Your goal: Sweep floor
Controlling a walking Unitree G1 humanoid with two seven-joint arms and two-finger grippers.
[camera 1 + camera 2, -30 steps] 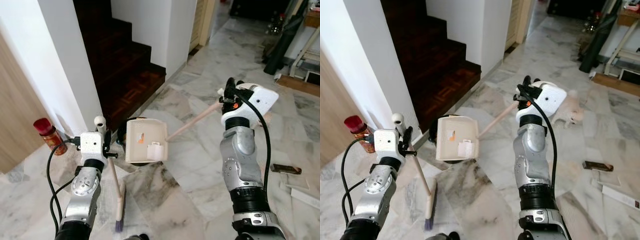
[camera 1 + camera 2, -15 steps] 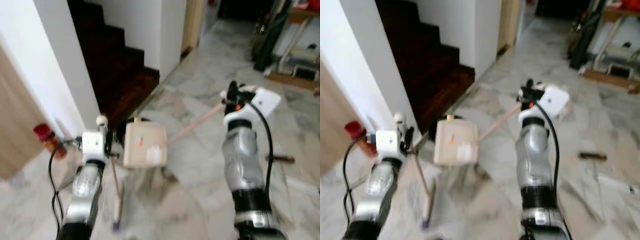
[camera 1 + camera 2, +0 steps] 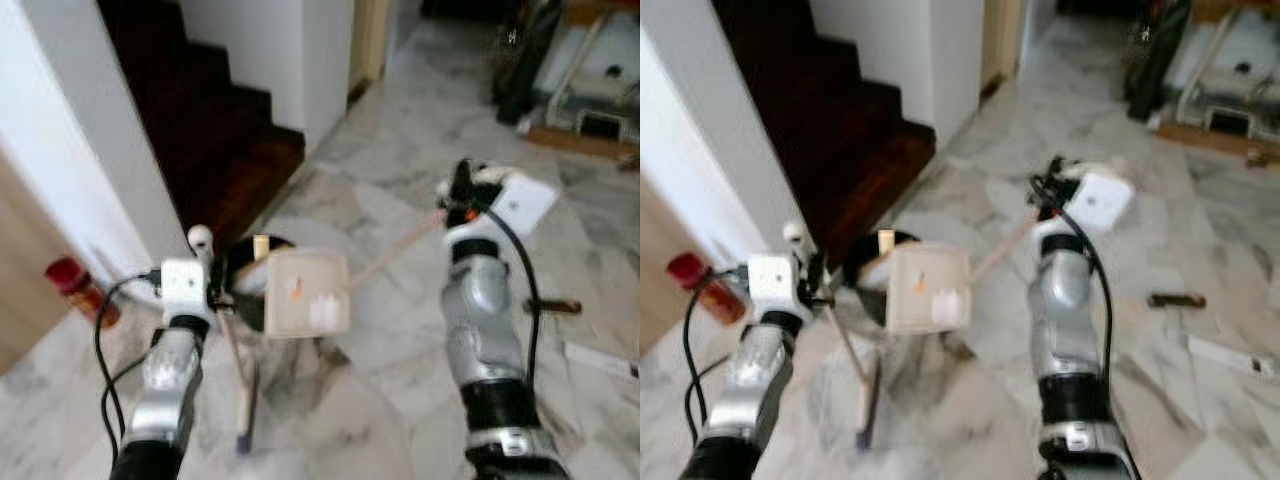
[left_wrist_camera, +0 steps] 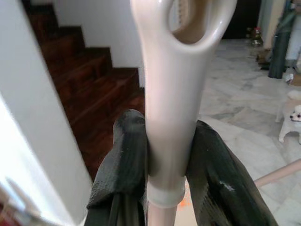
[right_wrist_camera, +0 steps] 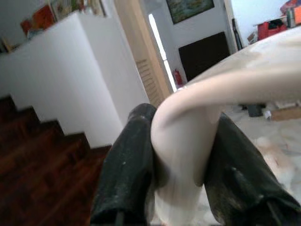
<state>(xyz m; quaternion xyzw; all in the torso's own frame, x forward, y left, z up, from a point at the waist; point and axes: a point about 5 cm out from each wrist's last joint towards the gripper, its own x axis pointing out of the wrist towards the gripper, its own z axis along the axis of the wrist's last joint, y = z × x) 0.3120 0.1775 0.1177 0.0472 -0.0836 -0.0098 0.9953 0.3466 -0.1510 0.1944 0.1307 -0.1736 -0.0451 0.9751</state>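
The left gripper [image 4: 165, 165] clamps its two black fingers [image 4: 124, 160] on the cream handle of the broom [image 3: 243, 385], just below the handle's hanging loop. The broom slants down to the marble floor [image 3: 390, 170], its head lying near the robot on the left. The right gripper [image 5: 181, 160] holds the cream handle of the dustpan [image 3: 307, 292], pinched between its fingers. That long handle runs left from the gripper to the pan, which sits between the two arms, tilted with its open face upward and a white label and an orange mark inside.

Just beyond the pan lies a dark round thing, partly hidden, at the foot of the dark wooden stairs [image 3: 215, 150]. A white wall [image 3: 85, 170] flanks the stairs on the left, and a red-capped jar [image 3: 80, 290] stands at its base. On the right, a dark flat object [image 3: 555, 306] lies on the floor; far right is blurred clutter. A small white dog [image 4: 295, 120] stands far off.
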